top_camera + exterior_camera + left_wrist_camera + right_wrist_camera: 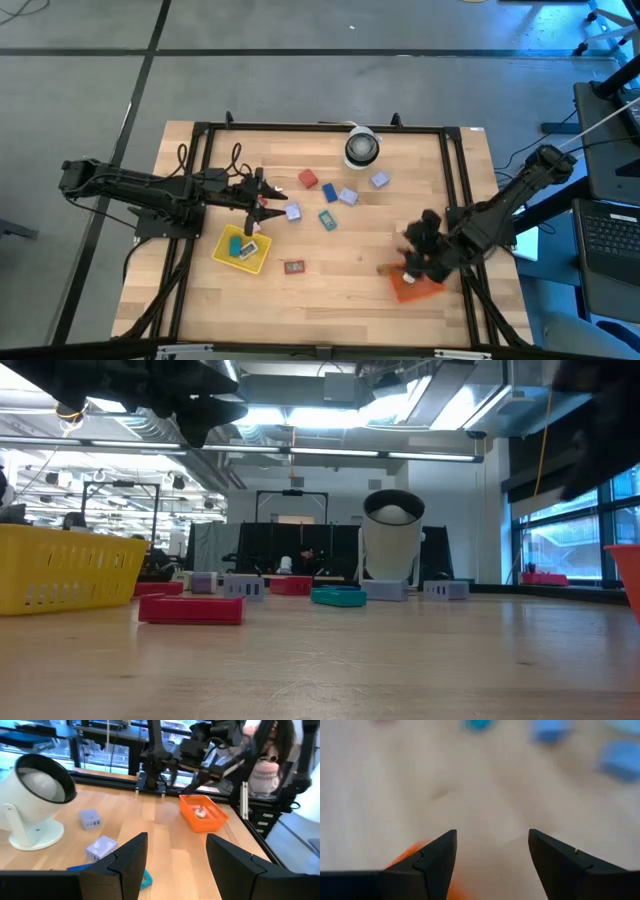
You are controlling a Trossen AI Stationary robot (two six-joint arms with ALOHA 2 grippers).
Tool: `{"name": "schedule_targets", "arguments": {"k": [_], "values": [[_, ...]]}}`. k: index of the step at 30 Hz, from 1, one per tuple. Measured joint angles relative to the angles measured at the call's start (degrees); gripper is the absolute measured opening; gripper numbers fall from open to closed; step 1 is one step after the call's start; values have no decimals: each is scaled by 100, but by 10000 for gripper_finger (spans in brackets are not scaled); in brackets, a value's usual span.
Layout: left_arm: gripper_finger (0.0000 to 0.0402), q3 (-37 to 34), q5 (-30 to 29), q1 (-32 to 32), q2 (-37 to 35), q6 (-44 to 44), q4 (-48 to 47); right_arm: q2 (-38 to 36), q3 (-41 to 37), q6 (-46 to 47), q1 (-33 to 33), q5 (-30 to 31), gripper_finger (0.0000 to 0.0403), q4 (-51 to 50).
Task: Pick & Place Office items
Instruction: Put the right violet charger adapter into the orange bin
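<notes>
Small office pieces lie flat on the wooden table: a red one (pixel 307 179), a blue one (pixel 328 192), lavender ones (pixel 347 196) (pixel 380 180) (pixel 293 212), a teal one (pixel 328 220) and a red one (pixel 293 267). A teal piece (pixel 240 247) lies in the yellow tray (pixel 222 256). A small pale piece (pixel 200 812) lies in the orange tray (pixel 215 822). My left gripper (pixel 262 203) hovers open above the yellow tray's far edge and holds nothing. My right gripper (pixel 412 255) is open and empty above the orange tray (pixel 415 288).
A white lamp with a round, dark-rimmed head stands near the table's far edge. A black frame (pixel 450 180) runs around the table. Bare wood lies between the two trays near the near edge. In the low view the red piece (pixel 190 608) lies closest.
</notes>
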Motion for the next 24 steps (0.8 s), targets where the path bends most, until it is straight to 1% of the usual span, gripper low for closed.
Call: {"name": "schedule_targets", "arguments": {"k": [3,5,7,10,13,16,20,22,24], "values": [[198,0,-481,0,-2,-175,145,0,0,306,-500,543,246,-168],[198,0,-855,2,-2,-318,137,0,0,217,-803,885,246,-172],[198,0,-1109,7,-2,-385,101,0,0,30,-1109,1225,248,-173],[198,0,-1134,15,-2,-313,-59,0,0,-164,-1506,1633,260,-150],[198,0,-1243,13,-2,-272,-110,2,0,-210,-1890,1843,281,-101],[198,0,-1700,15,-2,-291,-108,89,0,51,-2229,1881,297,29],[198,0,-2309,15,-2,-73,-86,406,0,1,-2568,1688,303,511],[198,0,-2379,15,-2,36,-106,626,0,-290,-2730,1528,303,820],[198,0,-2295,15,-2,144,-112,855,-2,-503,-2939,1299,303,1099]]}}
